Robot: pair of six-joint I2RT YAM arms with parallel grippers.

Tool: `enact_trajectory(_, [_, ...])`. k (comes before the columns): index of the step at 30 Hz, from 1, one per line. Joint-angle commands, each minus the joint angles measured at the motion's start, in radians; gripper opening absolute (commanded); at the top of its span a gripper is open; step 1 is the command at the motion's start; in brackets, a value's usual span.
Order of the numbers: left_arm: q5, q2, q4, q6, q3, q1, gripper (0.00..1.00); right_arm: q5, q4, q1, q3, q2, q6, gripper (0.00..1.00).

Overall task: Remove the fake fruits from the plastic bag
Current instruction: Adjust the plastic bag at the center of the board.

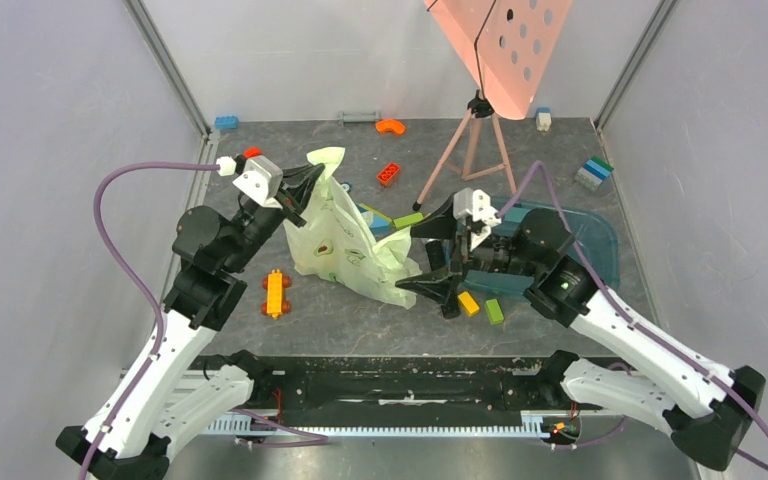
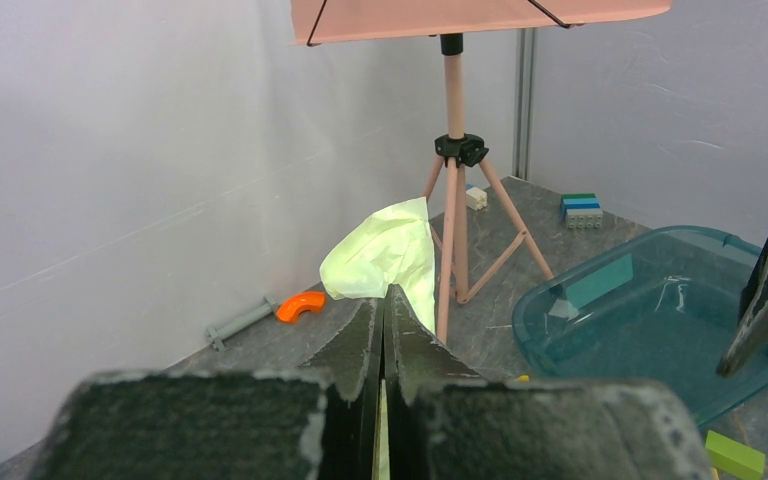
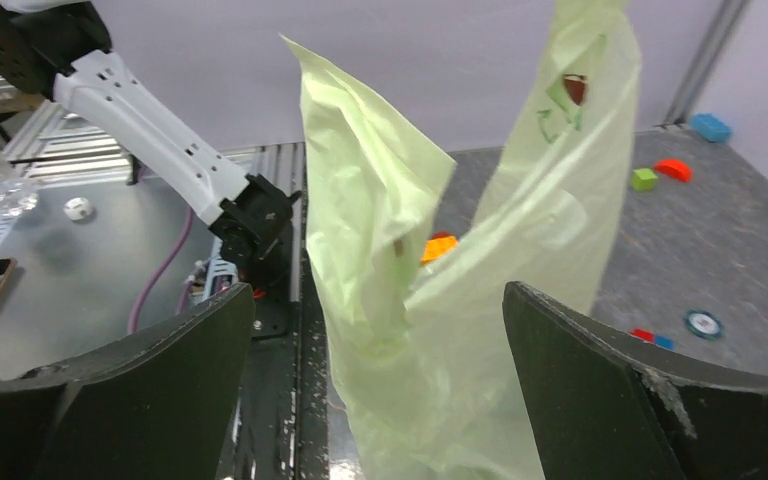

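Observation:
The pale-green plastic bag (image 1: 345,245) stands crumpled in the middle of the table, its top pulled up to the left. My left gripper (image 1: 305,185) is shut on the bag's upper edge; in the left wrist view a thin strip of bag (image 2: 385,250) runs between the closed fingertips (image 2: 372,325). My right gripper (image 1: 440,258) is open at the bag's right side. In the right wrist view the bag (image 3: 430,330) hangs between the wide-apart fingers (image 3: 190,350), apart from both. The fake fruits are hidden; only dark marks show on the bag.
A teal tray (image 1: 600,240) lies under the right arm. A pink tripod stand (image 1: 475,150) rises behind the bag. Loose bricks lie around: an orange one (image 1: 388,173), a yellow wheeled one (image 1: 276,293), and yellow (image 1: 469,303) and green (image 1: 495,311) ones by the right gripper.

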Motion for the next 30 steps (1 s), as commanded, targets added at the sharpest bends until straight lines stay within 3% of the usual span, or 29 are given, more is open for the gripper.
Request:
enact_trajectory(1, [-0.008, -0.005, 0.046, 0.043, 0.007, 0.005, 0.02, -0.001, 0.154, 0.069, 0.019, 0.07, 0.046, 0.98])
enact_trajectory(3, [-0.008, -0.005, 0.046, 0.045, 0.007, 0.005, 0.02, 0.036, 0.153, 0.1, 0.042, 0.109, 0.039, 0.97])
enact_trajectory(5, [-0.01, 0.0, 0.046, 0.045, 0.009, 0.005, 0.02, 0.097, 0.134, 0.119, 0.072, 0.143, 0.027, 0.85])
enact_trajectory(6, [-0.014, 0.001, 0.046, 0.047, 0.01, 0.005, 0.02, 0.13, 0.124, 0.122, 0.088, 0.158, 0.02, 0.72])
enact_trajectory(8, [-0.032, 0.011, 0.042, 0.046, 0.019, 0.006, 0.02, 0.215, 0.104, 0.123, 0.12, 0.176, 0.004, 0.32])
enact_trajectory(9, [-0.048, 0.02, 0.037, 0.046, 0.029, 0.008, 0.02, 0.272, 0.098, 0.122, 0.138, 0.184, -0.001, 0.18])
enact_trajectory(11, [-0.08, 0.048, 0.027, 0.04, 0.063, 0.021, 0.02, 0.41, 0.071, 0.121, 0.208, 0.219, -0.017, 0.03])
enact_trajectory(15, [-0.065, 0.148, 0.042, -0.017, 0.171, 0.119, 0.02, 0.594, -0.062, 0.088, 0.48, 0.404, -0.057, 0.0])
enact_trajectory(18, [0.019, 0.247, 0.082, -0.089, 0.268, 0.223, 0.02, 0.589, -0.155, 0.029, 0.733, 0.593, -0.09, 0.0])
enact_trajectory(22, [0.049, 0.323, 0.119, -0.089, 0.348, 0.26, 0.02, 0.574, -0.223, -0.025, 0.985, 0.763, -0.117, 0.0])
enact_trajectory(26, [0.092, 0.304, 0.156, -0.118, 0.331, 0.264, 0.02, 0.564, -0.2, -0.044, 0.959, 0.758, -0.12, 0.0])
enact_trajectory(30, [0.127, 0.204, 0.182, -0.125, 0.22, 0.265, 0.02, 0.526, -0.135, -0.044, 0.717, 0.635, -0.107, 0.0])
